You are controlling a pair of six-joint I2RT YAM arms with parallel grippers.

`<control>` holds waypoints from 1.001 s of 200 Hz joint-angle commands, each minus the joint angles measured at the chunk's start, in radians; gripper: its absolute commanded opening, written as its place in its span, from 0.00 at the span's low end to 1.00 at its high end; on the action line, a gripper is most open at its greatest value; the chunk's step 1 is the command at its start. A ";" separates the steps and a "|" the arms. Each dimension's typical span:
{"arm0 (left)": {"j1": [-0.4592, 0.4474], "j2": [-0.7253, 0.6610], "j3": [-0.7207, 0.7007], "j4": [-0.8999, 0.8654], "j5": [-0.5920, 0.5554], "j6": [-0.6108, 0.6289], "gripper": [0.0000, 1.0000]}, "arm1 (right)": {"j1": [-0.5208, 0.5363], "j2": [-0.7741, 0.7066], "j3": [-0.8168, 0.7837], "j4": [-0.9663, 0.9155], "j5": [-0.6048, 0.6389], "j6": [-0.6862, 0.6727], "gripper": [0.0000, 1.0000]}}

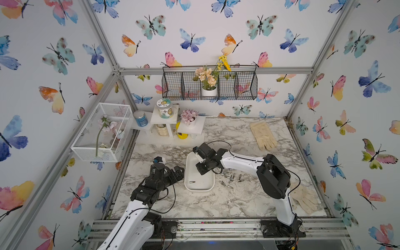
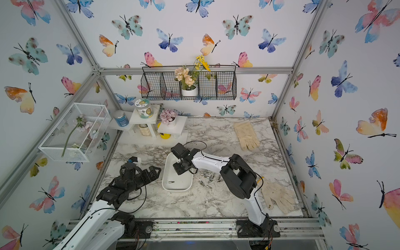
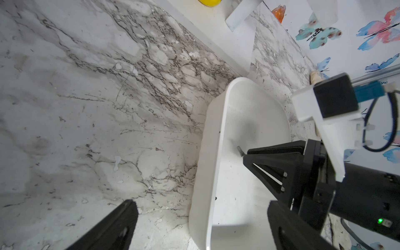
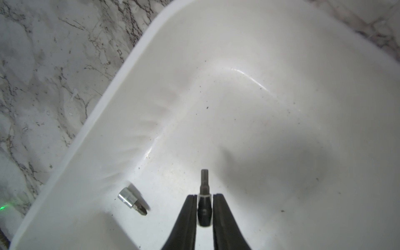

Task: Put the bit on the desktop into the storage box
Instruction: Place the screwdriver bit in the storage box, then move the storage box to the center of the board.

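Hanging over the far half of the storage box [image 1: 204,184], the right gripper [image 4: 205,195] is seen clamped on a dark held bit [image 4: 204,184], whose hexagonal tip sticks out past the fingertips above the white floor. A small marking is carried on the bit's shank, but it is too blurred to be read. The labels on the blue tin [image 1: 140,118] and on the lidded jar [image 1: 165,109], both set on the white shelves at the far left, cannot be read either.

The left gripper [image 1: 176,172] is held spread wide and empty, just left of the box over the desktop [image 1: 216,201].

The held bit is shown only by the wrist views; in both top views it is hidden under the right wrist. A loose bit [image 1: 192,182] is seen lying in the near half of the box in both top views, and in the right wrist view its silver shank and cross tip are made out. The scattered bits [image 1: 230,179] on the desktop just right of the box are shown by the top views alone, as are the two pale gloves [image 1: 263,135] at the right.
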 commanded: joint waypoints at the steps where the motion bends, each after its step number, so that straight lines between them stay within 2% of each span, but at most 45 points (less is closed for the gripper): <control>1: 0.007 -0.007 -0.012 0.001 0.005 0.006 0.99 | 0.008 0.023 0.029 0.006 -0.013 -0.009 0.25; 54: 0.007 0.005 -0.017 0.028 0.037 0.012 0.99 | 0.008 -0.015 0.050 -0.019 0.020 -0.008 0.32; 104: 0.006 0.090 -0.003 0.077 0.178 0.055 0.99 | 0.004 -0.139 0.028 -0.061 0.147 -0.006 0.37; 142: 0.004 0.107 -0.014 0.094 0.206 0.054 0.99 | -0.039 -0.178 0.010 -0.101 0.231 -0.050 0.43; 167: 0.004 0.105 -0.013 0.089 0.210 0.052 0.99 | -0.087 -0.176 -0.005 -0.091 0.227 -0.105 0.43; 200: 0.003 0.109 -0.005 0.071 0.197 0.062 0.99 | -0.139 -0.153 -0.018 -0.060 0.156 -0.205 0.45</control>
